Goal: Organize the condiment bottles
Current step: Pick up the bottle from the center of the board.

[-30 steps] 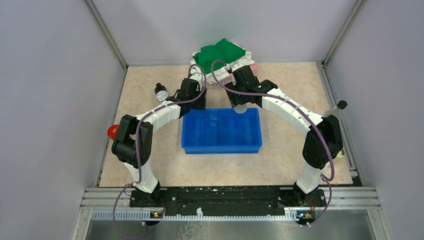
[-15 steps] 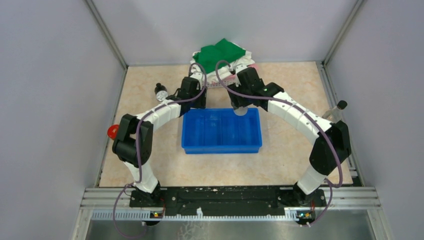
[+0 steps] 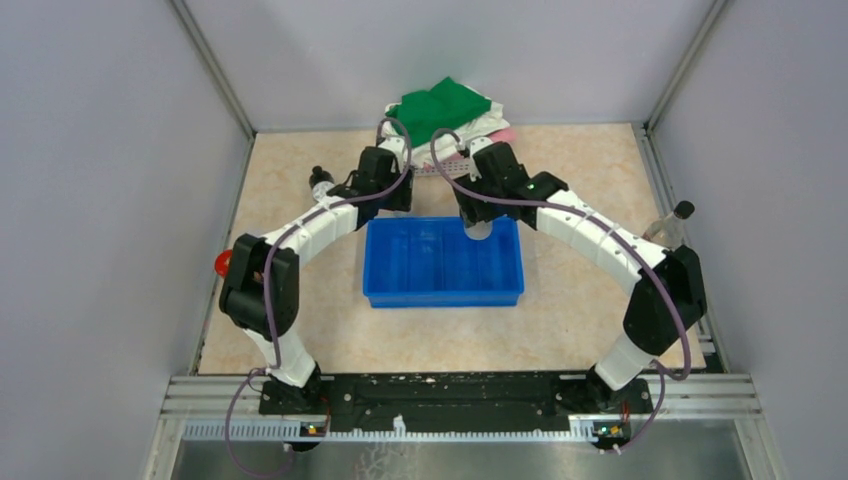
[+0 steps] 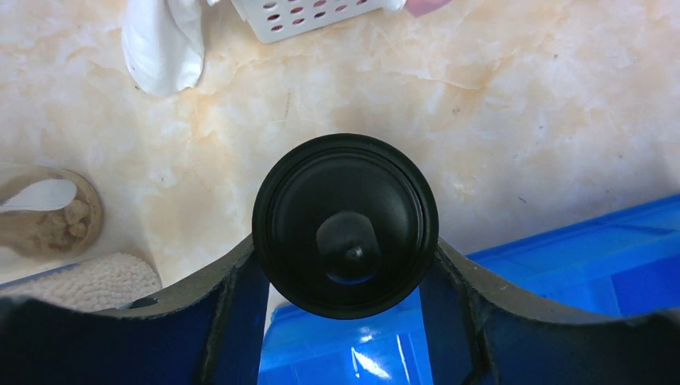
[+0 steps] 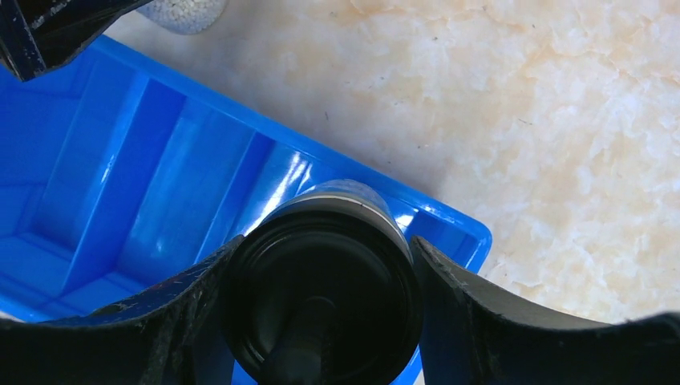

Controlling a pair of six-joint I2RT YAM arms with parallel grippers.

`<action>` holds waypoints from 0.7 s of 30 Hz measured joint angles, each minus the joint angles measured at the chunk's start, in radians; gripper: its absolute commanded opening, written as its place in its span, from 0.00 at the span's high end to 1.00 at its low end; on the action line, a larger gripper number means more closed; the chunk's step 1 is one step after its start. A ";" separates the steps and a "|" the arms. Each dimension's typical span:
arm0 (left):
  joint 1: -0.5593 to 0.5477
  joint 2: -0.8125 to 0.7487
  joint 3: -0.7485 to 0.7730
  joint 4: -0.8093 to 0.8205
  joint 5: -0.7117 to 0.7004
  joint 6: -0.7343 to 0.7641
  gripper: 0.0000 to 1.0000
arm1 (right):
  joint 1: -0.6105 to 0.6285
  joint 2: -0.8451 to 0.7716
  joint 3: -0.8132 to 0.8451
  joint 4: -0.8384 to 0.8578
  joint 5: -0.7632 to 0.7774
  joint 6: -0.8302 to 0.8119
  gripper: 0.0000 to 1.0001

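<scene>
My left gripper (image 4: 345,250) is shut on a black-capped bottle (image 4: 345,220), held just past the far left corner of the blue tray (image 4: 561,265). In the top view the left gripper (image 3: 392,203) is at the tray's far edge (image 3: 440,222). My right gripper (image 5: 325,249) is shut on a clear bottle with a black cap (image 5: 321,309), over the tray's far right compartment (image 5: 449,220); in the top view the right gripper (image 3: 479,222) is there too. A small black-capped bottle (image 3: 319,179) stands left of the left arm. A clear black-capped bottle (image 3: 675,222) stands at the right edge. A red cap (image 3: 221,263) shows at the left edge.
A white basket (image 4: 305,18) with green and white cloths (image 3: 445,103) stands behind the tray at the back. A jar of tan contents (image 4: 48,216) and a jar of white beads (image 5: 186,11) stand near the tray's far left corner.
The right gripper has moved a little left and nearer with its bottle, over the tray's far right corner. The left arm has shifted slightly back and now partly hides the silver-capped jar.
</scene>
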 measured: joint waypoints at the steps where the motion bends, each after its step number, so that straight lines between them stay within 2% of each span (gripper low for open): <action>1: 0.000 -0.010 0.003 -0.007 0.001 0.001 0.64 | 0.005 -0.005 0.000 0.000 -0.002 0.000 1.00; 13: 0.000 -0.280 0.111 -0.169 0.032 0.023 0.63 | 0.146 -0.014 0.003 0.014 -0.023 -0.003 1.00; 21: 0.000 -0.458 0.121 -0.338 0.039 0.002 0.63 | 0.165 0.078 0.049 0.089 -0.073 0.006 1.00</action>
